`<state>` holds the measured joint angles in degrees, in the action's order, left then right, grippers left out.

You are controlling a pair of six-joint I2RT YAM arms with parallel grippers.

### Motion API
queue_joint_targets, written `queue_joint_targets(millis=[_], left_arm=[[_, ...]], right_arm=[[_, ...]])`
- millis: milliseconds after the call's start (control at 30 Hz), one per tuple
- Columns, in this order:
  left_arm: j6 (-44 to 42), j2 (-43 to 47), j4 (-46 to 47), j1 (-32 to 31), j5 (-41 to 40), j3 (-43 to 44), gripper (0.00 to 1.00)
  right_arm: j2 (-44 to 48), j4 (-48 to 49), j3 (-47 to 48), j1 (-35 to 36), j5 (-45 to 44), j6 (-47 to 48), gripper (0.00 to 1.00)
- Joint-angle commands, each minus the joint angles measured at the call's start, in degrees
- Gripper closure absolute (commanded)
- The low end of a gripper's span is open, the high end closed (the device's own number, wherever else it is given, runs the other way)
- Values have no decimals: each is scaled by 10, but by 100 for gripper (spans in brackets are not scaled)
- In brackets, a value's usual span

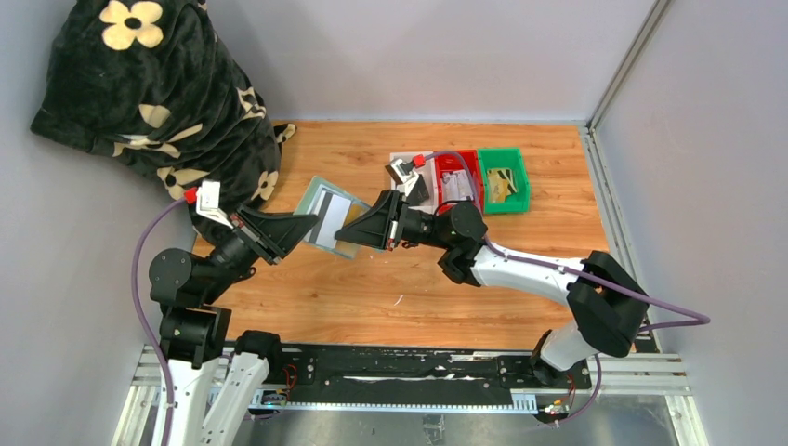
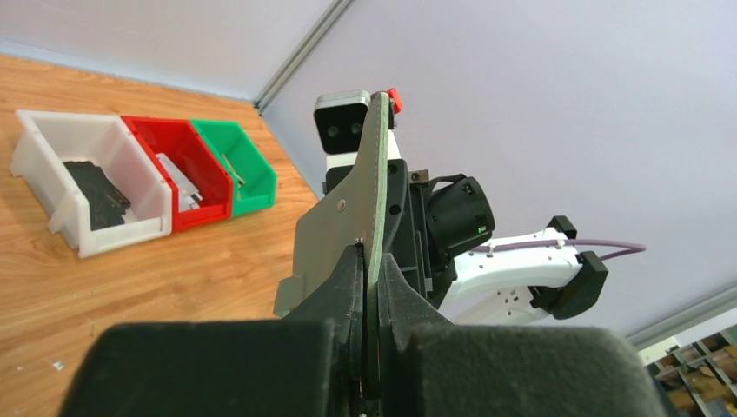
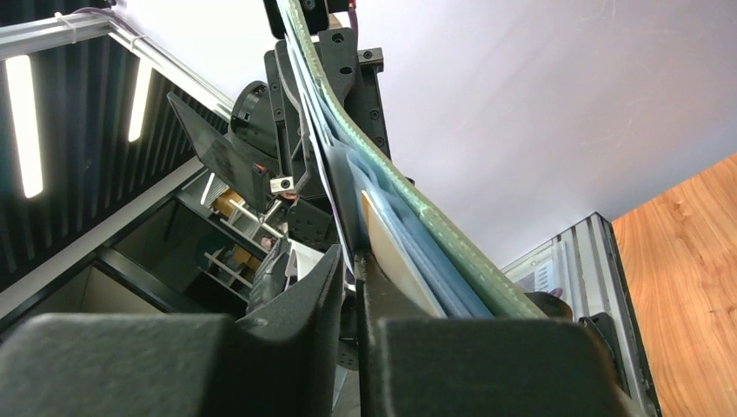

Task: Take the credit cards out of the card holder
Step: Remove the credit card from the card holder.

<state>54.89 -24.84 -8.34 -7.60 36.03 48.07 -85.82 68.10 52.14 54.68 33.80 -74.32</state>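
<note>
The sage-green card holder hangs open in the air between my two grippers, above the wooden table. My left gripper is shut on its left edge; in the left wrist view the jaws pinch the thin green edge of the holder. My right gripper is shut on the thin edge of the white card with a dark stripe. The tan-gold card sits in a pocket just outside the right finger, against the pale pockets and green cover.
Three small bins stand at the back right: a clear one with a black wallet, a red one and a green one. A black flowered blanket is heaped at the back left. Grey walls close in the table.
</note>
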Motion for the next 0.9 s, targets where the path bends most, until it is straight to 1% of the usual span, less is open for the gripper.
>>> queue_joint_targets(millis=[0, 33, 67, 133, 233, 367, 633, 867], left_arm=[[4, 6, 2, -1, 16, 9, 100], [3, 6, 1, -1, 15, 10, 100], [3, 6, -1, -1, 14, 10, 100], [1, 5, -5, -1, 12, 13, 98], [0, 5, -11, -1, 2, 17, 97], [3, 5, -11, -1, -19, 17, 99], [4, 3, -12, -1, -44, 22, 99], [7, 2, -2, -1, -48, 23, 100]], right_arm=[[-8, 76, 0, 7, -13, -18, 92], [-10, 91, -5, 7, -16, -23, 99], [-12, 98, -8, 7, -17, -26, 100], [-13, 115, -20, 7, -23, -28, 100], [-9, 122, -39, 8, -34, -22, 100], [-3, 112, -56, 12, -44, -7, 100], [-5, 114, -68, 21, -57, 2, 100], [-8, 130, -70, 27, -74, 4, 100]])
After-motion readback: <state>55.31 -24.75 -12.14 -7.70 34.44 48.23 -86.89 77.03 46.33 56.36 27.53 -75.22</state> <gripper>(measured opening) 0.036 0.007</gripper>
